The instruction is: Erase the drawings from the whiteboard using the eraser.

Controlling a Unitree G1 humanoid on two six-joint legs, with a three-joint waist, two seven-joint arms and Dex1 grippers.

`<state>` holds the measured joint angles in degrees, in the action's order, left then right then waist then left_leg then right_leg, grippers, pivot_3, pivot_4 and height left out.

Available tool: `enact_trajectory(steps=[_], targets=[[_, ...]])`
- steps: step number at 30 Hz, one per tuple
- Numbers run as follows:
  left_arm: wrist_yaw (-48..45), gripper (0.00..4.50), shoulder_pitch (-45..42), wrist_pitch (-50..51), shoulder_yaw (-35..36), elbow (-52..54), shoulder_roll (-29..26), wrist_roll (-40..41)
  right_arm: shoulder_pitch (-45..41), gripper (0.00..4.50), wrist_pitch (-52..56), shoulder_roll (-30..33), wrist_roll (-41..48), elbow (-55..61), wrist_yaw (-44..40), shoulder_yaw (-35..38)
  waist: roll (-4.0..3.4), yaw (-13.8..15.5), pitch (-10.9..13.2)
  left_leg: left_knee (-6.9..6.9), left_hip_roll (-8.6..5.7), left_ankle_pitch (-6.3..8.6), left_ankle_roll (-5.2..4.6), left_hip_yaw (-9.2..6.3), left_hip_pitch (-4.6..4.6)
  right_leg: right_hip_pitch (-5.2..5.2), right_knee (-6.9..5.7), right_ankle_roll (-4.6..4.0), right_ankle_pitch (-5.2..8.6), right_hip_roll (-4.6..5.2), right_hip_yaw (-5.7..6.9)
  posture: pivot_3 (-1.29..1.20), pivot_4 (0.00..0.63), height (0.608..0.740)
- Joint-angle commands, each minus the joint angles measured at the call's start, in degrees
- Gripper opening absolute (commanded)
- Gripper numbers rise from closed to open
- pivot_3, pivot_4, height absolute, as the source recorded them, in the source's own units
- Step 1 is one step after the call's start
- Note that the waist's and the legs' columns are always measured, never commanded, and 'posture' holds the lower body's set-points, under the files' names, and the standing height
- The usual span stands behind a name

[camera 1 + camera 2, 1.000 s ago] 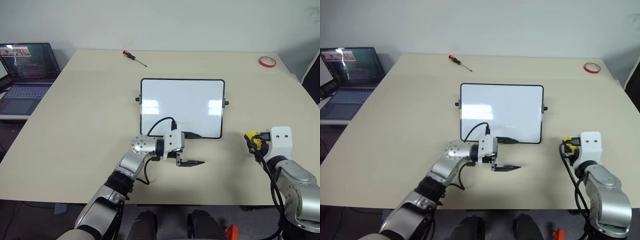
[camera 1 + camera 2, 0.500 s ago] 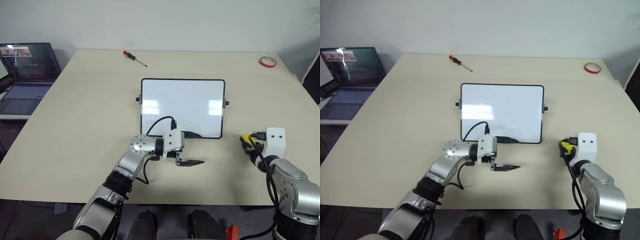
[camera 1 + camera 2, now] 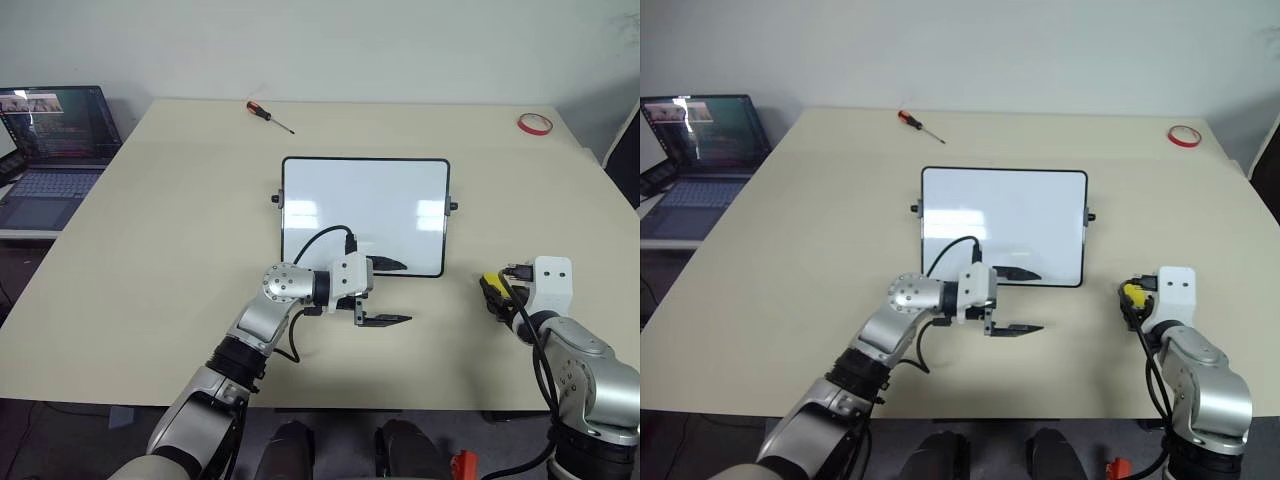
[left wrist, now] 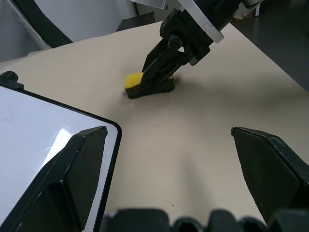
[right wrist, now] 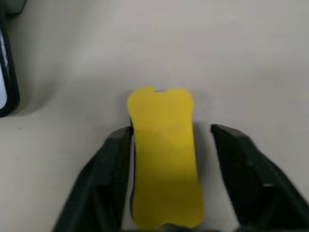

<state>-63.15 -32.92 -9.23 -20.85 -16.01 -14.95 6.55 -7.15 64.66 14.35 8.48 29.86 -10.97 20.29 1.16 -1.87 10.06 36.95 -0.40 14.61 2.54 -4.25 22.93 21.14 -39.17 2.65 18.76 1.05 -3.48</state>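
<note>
- The small bright yellow rectangular eraser block [image 5: 164, 154] lies on the beige counter [image 3: 160, 250], well to the right of the glossy white black-framed whiteboard [image 3: 365, 212].
- My right gripper [image 5: 171, 181] straddles it with its fingers spread: one finger just beside one long side, a clear gap on the other.
- I judge the block light and fairly stiff, with a softer dark underside; pinching across its long sides near the middle looks best.
- My left gripper [image 4: 178, 179] is spread and empty by the board's near edge.
- I cannot make out any drawings on the board; glare patches and my left arm cover parts of it.
- The eraser's underside is mostly hidden.
</note>
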Motion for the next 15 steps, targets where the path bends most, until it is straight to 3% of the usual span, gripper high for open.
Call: enact_trajectory(steps=[1,3,11,15], targets=[[0.18,4.50,-0.87,-0.10,0.90,2.50,0.11,0.68,-0.34,3.97,-1.51,0.75,0.79,0.71,0.45,1.24,0.00,0.00,0.00,0.00,0.00,0.00,0.00,0.00,0.00,0.00,-0.01,0.00,0.00,0.00,0.00,0.00,0.150,0.740],[0.14,4.50,-0.94,0.08,0.97,2.57,0.05,0.74,-0.30,4.42,-1.75,0.79,0.76,0.68,0.66,1.32,0.00,0.00,0.00,0.00,0.00,0.00,0.00,0.00,0.00,0.00,-0.01,0.00,0.00,0.00,0.00,0.00,0.150,0.740],[-0.03,4.50,0.11,3.37,2.14,7.20,-2.45,1.60,-1.65,4.42,-0.89,-0.81,2.70,4.34,1.62,3.16,-0.01,-0.05,-0.01,0.01,0.00,0.00,0.00,0.01,0.00,0.02,-0.04,0.00,0.00,0.00,-0.01,0.00,0.150,0.740],[4.98,4.50,0.89,12.21,5.79,16.33,-5.45,1.76,-0.93,4.42,0.18,-2.11,6.35,10.22,0.29,4.73,-0.03,-0.07,-0.02,0.00,0.03,0.00,0.00,0.01,0.00,0.04,-0.10,0.00,0.00,-0.01,-0.04,0.00,0.150,0.740]])
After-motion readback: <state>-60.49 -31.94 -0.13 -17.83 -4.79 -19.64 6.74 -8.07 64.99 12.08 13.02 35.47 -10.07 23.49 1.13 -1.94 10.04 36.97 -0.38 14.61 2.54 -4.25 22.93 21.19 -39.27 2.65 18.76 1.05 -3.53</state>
